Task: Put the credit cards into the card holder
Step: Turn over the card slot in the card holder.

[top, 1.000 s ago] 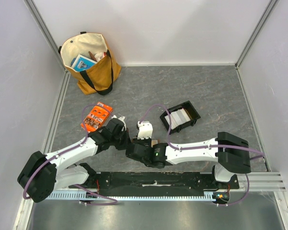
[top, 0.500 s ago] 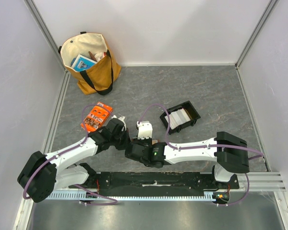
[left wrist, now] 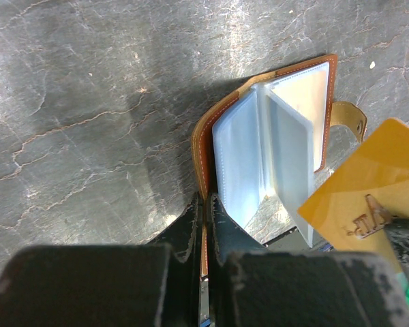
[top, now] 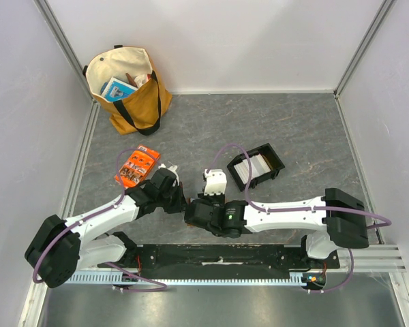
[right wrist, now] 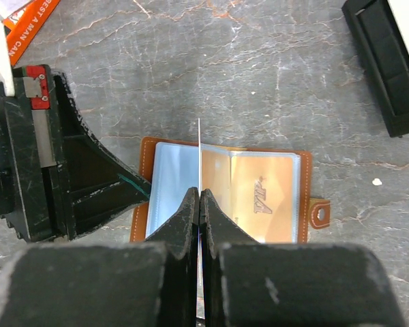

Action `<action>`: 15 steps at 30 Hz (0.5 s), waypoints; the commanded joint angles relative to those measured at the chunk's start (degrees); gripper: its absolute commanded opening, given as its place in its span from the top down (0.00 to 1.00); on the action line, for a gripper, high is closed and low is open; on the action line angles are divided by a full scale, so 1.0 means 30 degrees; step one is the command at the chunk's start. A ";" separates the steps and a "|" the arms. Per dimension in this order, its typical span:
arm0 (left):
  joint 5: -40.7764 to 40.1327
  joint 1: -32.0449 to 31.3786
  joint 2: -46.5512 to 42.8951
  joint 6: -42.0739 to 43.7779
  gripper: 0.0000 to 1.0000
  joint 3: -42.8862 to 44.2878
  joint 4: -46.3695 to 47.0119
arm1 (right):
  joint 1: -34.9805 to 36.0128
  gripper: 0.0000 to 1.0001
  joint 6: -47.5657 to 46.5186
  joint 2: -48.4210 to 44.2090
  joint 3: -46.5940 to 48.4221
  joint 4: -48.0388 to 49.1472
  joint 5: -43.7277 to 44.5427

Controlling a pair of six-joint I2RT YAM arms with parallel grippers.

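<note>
Now | holder (right wrist: 305, 197) lies open on table (top: 293, 129), clear sleeves (left wrist: 242, 160) up | left gripper (left wrist: 204, 204) clamped on holder's left cover edge | right gripper (right wrist: 200, 194) pinching yellow card (left wrist: 361, 184), edge-on over the middle sleeves; contact unclear | white cards (top: 252, 165) in black tray (top: 276, 162), apart from holder

The far half of the desk (top: 307, 122) is wide open, and so is the right side past the tray (top: 255, 165). A bag (top: 126, 88) fills the far left corner. A packet (top: 136, 167) lies close to the left arm (top: 116, 211). Near the front, the left arm and the right arm (top: 286, 212) meet over the wallet (right wrist: 252, 191). Their shut jaws sit close together there, and a card (right wrist: 200, 157) stands on edge over the wallet, so little else fits. Walls (top: 225, 41) close three sides.
</note>
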 commanded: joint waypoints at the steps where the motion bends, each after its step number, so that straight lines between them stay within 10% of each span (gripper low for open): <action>1: -0.0156 -0.0109 -0.0118 -0.0182 0.98 -0.0063 0.0075 | 0.0101 1.00 0.1082 -0.1000 -0.0633 -0.0847 0.1373; 15: -0.0215 -0.0051 0.0204 -0.0065 0.98 -0.0179 0.0104 | -0.0716 1.00 0.2811 -0.1994 -0.2155 -0.1962 0.0614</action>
